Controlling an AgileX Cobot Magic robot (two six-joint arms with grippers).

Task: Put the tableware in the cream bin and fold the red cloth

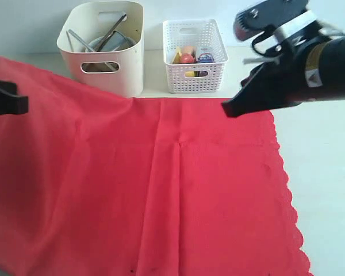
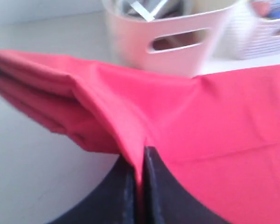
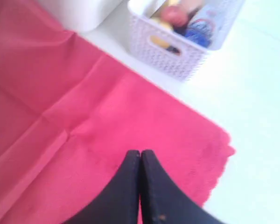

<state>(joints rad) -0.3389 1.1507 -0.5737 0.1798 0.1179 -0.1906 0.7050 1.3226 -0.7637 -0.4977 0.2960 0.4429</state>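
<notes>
Left tool (image 2: 139,154) pinches a raised fold of the red cloth (image 1: 190,195) spread on the desk (image 1: 328,172) before the cream bin (image 1: 131,64); my right tool (image 3: 140,154), clenched apparently empty, may drag nothing, skewing the fold.

Exterior view angled down over red cloth (image 1: 161,190) toward cream bin (image 1: 132,57), wrist views close above same cloth

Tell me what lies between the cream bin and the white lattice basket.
Only bare tabletop separates the cream bin from the white lattice basket; the exterior view shows it.
</notes>
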